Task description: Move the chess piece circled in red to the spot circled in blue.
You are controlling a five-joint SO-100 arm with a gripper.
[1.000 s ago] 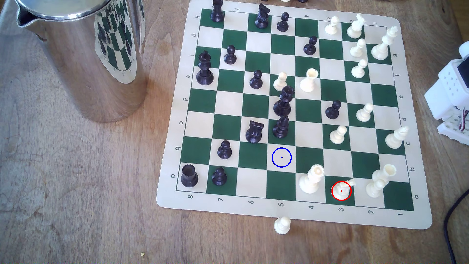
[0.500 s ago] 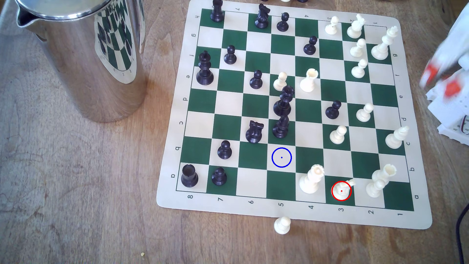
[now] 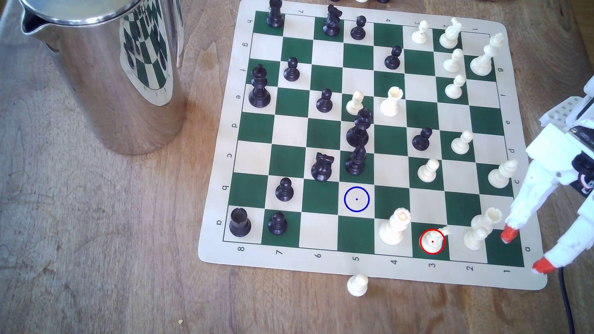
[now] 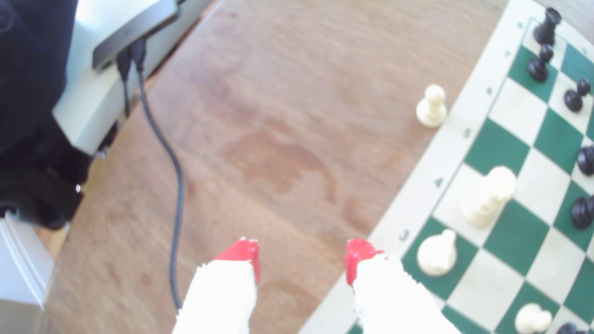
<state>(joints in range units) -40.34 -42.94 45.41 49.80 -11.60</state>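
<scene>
Exterior view puts the white gripper (image 3: 524, 250), red-tipped, over the board's corner near square a1, its jaws spread wide with nothing between them. The cream knight (image 3: 433, 240) stands ringed in red on green square a3, apart from the jaws toward the exterior view's left, past a cream piece (image 3: 480, 229) on a2. The blue-ringed cream square (image 3: 356, 199) lies farther left still, bare, beyond a tall cream piece (image 3: 394, 226) on a4.
</scene>
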